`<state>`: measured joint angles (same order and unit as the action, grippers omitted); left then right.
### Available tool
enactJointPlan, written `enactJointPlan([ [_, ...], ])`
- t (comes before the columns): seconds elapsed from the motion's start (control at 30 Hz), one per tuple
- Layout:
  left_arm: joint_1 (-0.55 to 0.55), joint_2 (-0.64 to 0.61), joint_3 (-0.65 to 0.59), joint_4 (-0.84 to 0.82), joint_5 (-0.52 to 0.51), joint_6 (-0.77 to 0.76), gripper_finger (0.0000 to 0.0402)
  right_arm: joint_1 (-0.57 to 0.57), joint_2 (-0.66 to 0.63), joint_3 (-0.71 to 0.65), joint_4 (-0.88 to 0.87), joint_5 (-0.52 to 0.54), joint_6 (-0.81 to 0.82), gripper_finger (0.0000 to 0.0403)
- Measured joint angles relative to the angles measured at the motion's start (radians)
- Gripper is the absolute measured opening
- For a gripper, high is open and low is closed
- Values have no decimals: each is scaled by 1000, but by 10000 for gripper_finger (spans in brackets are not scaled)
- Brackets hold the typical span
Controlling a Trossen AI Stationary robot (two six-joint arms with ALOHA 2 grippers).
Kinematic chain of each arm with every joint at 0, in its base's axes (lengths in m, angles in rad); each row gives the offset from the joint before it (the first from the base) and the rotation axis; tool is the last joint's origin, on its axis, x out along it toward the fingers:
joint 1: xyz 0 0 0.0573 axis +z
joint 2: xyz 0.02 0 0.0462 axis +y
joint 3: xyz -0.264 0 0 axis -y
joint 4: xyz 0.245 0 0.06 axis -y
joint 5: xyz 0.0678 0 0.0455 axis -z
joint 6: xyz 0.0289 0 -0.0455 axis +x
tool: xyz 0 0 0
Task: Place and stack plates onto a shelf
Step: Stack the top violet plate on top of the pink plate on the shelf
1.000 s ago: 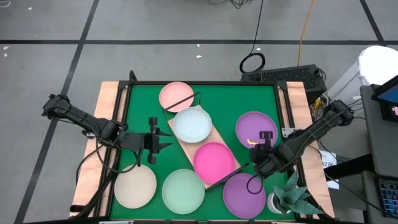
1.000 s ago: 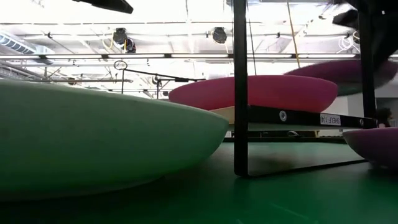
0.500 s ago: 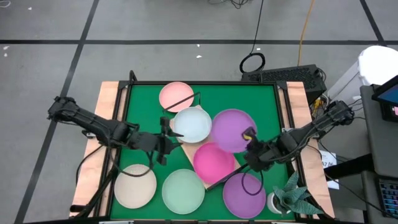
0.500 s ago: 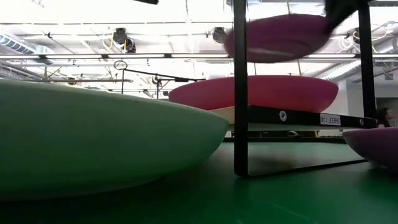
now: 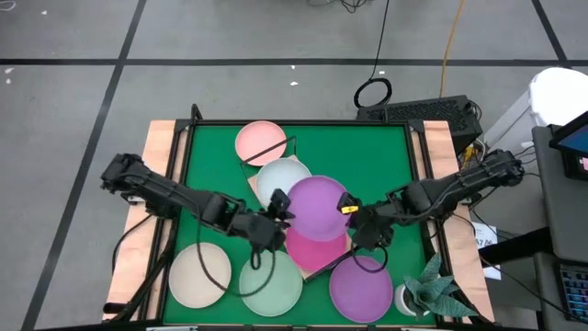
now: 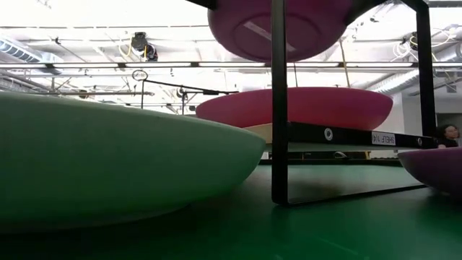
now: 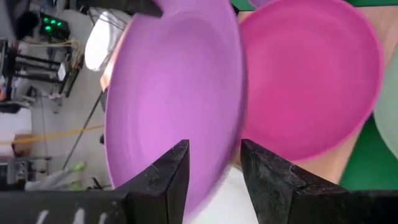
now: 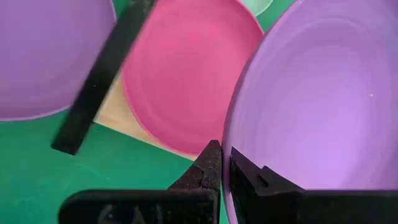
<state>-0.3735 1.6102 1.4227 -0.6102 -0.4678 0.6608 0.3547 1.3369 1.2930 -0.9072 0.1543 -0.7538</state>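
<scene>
We've got the purple plate (image 5: 319,208) in the air over the shelf (image 5: 317,268), right gripper (image 5: 350,210) clamped on its rim. Left gripper (image 5: 278,219) sits at the opposite edge, fingers apart w/ rim between. Next: lower it onto the pink plate (image 5: 317,246), we reckon, or hand over.

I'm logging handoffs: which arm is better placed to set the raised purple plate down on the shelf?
Left, probably. The right gripper is shut on the raised purple plate, above the shelf. The left gripper is open at its opposite rim.
</scene>
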Motion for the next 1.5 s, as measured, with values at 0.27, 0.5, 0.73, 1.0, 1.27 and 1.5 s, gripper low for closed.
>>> enactJointPlan([
  [0.27,35,56,45,-50,30,46,115,-5,0,0,-4,-28,1,0],
  [0.5,47,48,45,-46,146,122,50,-7,0,0,-5,-53,-29,0],
  [0.73,46,48,44,-55,192,134,15,-7,-1,-24,71,33,-27,27],
  [1.0,38,47,44,-43,179,112,17,-2,-17,-24,120,27,160,98],
  [1.27,21,46,45,-47,182,83,18,27,-96,-25,167,-4,339,146],
  [1.5,-1,61,45,-58,192,30,18,27,-191,-25,185,-23,617,159],
])
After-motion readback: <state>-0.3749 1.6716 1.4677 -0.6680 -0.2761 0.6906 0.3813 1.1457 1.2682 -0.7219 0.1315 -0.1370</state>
